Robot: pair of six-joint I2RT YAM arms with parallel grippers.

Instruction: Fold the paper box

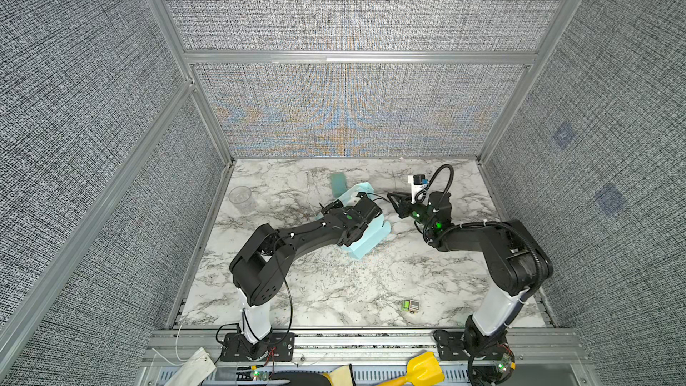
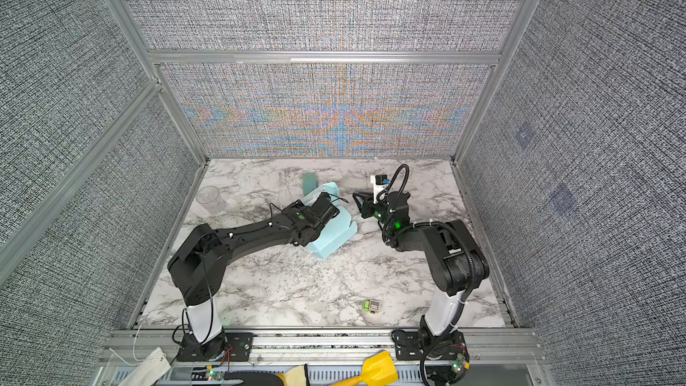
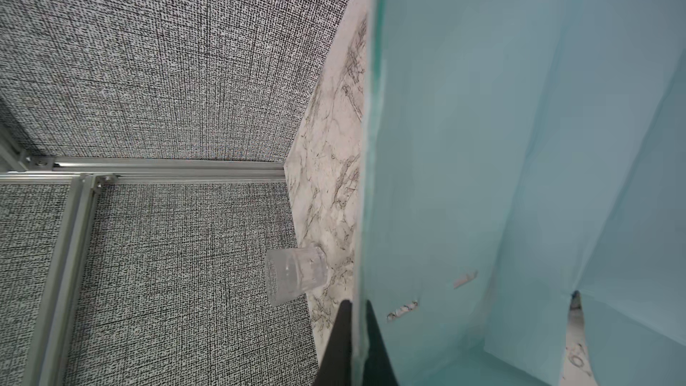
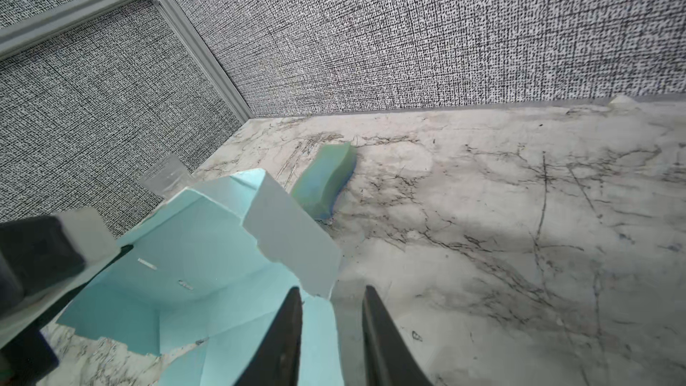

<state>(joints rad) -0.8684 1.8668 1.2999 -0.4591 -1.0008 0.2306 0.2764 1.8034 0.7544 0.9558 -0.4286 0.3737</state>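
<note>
While left jaws pinch its wall, the paper box runs roughly near-to-far.

A marble-patterned tabletop is filling the lower middle of both top views, and grey woven wall panels in an aluminium frame are enclosing it. A clear cup is standing upright at the tabletop's left edge. A teal-green strip is lying flat near its upper middle. A small green and grey block is sitting alone toward the lower right. Along the bottom edge of the frame, off the tabletop, a yellow toy shovel and a white tag are lying.
</note>
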